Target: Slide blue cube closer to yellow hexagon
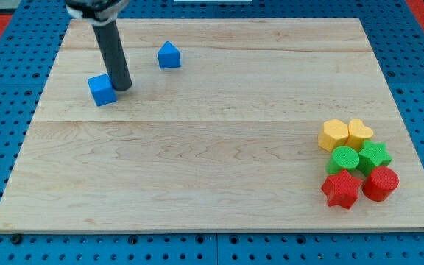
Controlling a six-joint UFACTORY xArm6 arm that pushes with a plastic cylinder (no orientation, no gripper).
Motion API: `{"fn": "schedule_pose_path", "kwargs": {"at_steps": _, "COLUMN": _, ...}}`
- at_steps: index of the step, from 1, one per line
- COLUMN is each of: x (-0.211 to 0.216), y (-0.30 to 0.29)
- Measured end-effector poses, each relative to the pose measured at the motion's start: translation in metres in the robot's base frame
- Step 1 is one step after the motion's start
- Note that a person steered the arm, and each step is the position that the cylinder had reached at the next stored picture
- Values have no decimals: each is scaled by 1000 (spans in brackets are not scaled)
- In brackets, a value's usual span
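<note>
The blue cube (102,90) sits on the wooden board at the view's upper left. My tip (122,87) rests on the board just right of the cube, touching or nearly touching its right side. The yellow hexagon (334,135) lies far off at the view's right, at the top left of a cluster of blocks. The dark rod rises from the tip up to the view's top edge.
A second blue block with a peaked top (168,55) lies right of the rod. Beside the hexagon are a yellow heart (359,132), a green cylinder (343,159), a green star (375,156), a red star (341,189) and a red cylinder (380,183). The board's right edge (411,125) is close by.
</note>
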State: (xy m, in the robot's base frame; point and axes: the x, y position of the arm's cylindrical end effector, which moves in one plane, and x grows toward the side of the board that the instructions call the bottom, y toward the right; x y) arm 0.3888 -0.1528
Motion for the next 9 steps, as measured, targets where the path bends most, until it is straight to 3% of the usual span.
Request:
{"fn": "schedule_pose_path", "kwargs": {"at_steps": 1, "x": 19, "y": 0}}
{"fn": "schedule_pose_path", "kwargs": {"at_steps": 3, "x": -57, "y": -5}}
{"fn": "schedule_pose_path", "kwargs": {"at_steps": 5, "x": -61, "y": -135}}
{"fn": "schedule_pose_path", "kwargs": {"at_steps": 6, "x": -25, "y": -120}}
{"fn": "schedule_pose_path", "kwargs": {"at_steps": 8, "x": -5, "y": 29}}
{"fn": "schedule_pose_path", "kwargs": {"at_steps": 9, "x": 4, "y": 22}}
